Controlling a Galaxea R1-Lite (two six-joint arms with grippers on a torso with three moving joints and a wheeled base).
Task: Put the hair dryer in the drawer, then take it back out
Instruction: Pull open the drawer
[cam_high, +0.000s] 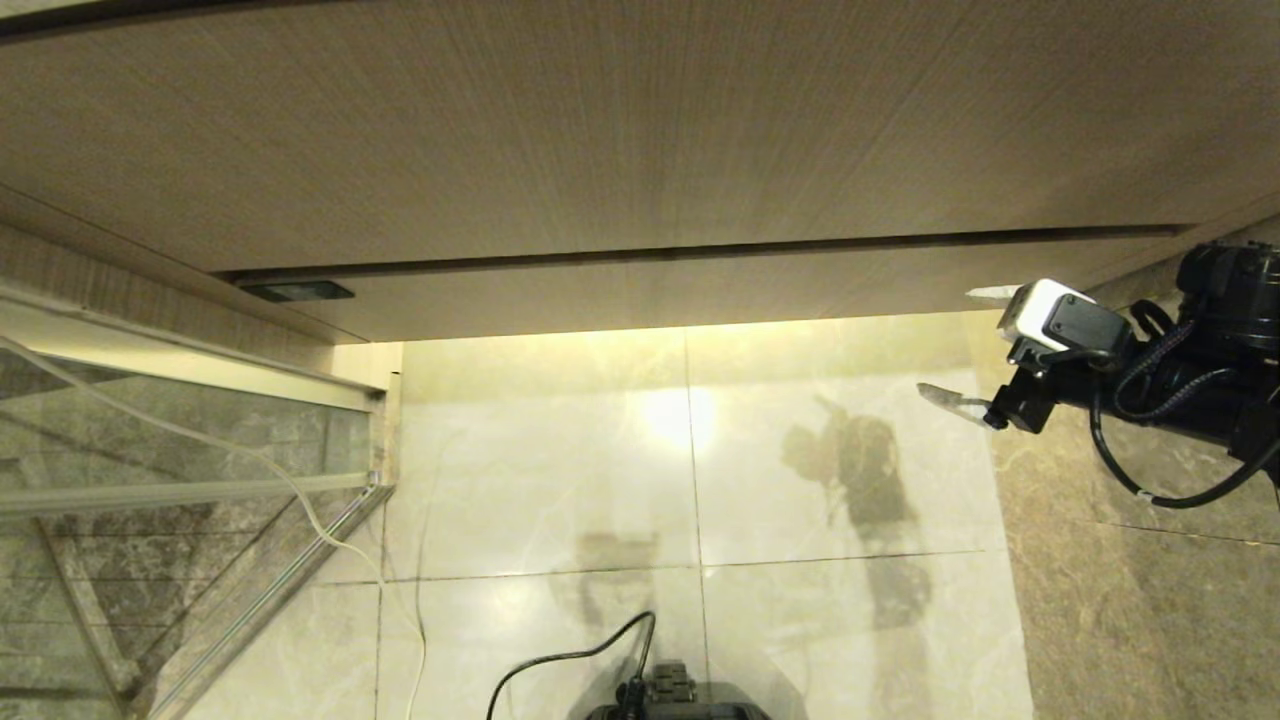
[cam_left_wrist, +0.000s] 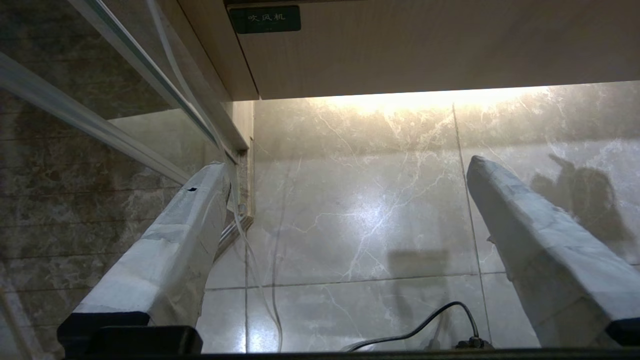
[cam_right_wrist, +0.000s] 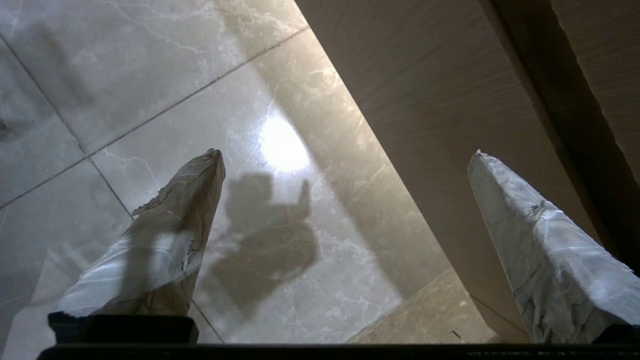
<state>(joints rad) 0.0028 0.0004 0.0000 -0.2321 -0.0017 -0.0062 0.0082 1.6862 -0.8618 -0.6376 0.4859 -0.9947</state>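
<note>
The drawer (cam_high: 650, 290) is the low beige wood-grain strip under the taller panel, and it is pushed in flush. A small dark label (cam_left_wrist: 265, 19) sits at its left end. The hair dryer is out of view. My right gripper (cam_high: 955, 345) hovers open just off the drawer's right end, with nothing between its taped fingers (cam_right_wrist: 530, 235). The right wrist view shows the drawer front (cam_right_wrist: 425, 100) beside that gripper (cam_right_wrist: 347, 153). My left gripper (cam_left_wrist: 345, 165) is open and empty, low at the left, facing the drawer (cam_left_wrist: 425, 50) and the floor.
A glass partition with a metal frame (cam_high: 180, 490) stands at the left, and a pale cord (cam_high: 300, 500) hangs along it. A black cable (cam_high: 570, 655) lies on the glossy marble floor (cam_high: 560, 470) by my base. Darker brown tile (cam_high: 1120, 600) covers the right.
</note>
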